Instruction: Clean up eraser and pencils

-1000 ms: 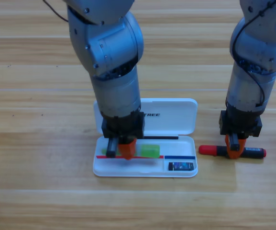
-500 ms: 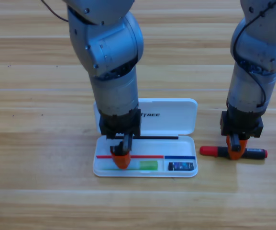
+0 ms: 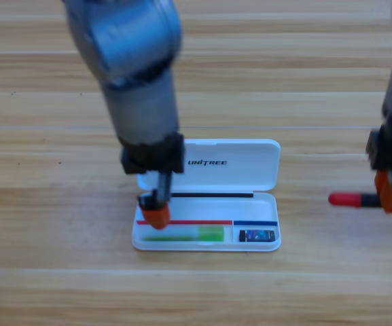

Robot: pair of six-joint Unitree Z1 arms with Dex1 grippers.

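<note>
The green pencil (image 3: 182,235) lay in the front slot of the white case (image 3: 263,178), and the eraser (image 3: 257,236) sat in the small compartment at the case's right end. The left claw (image 3: 156,212) hung over the case's left end, above the pencil and apart from it; whether its jaws were open I could not tell. The right claw (image 3: 390,191) was closed on the red-capped pencil (image 3: 350,200), which was at the picture's right edge, well apart from the case.

The likely trouble was with that 1 pencil: gripped near its middle, it could tilt or slip on the way over, or catch the case's rim and push the case across the table (image 3: 60,285). The left arm, low over the case, might also block the path.

The open lid read "UNITREE". The eraser's bluish label could not be read.
</note>
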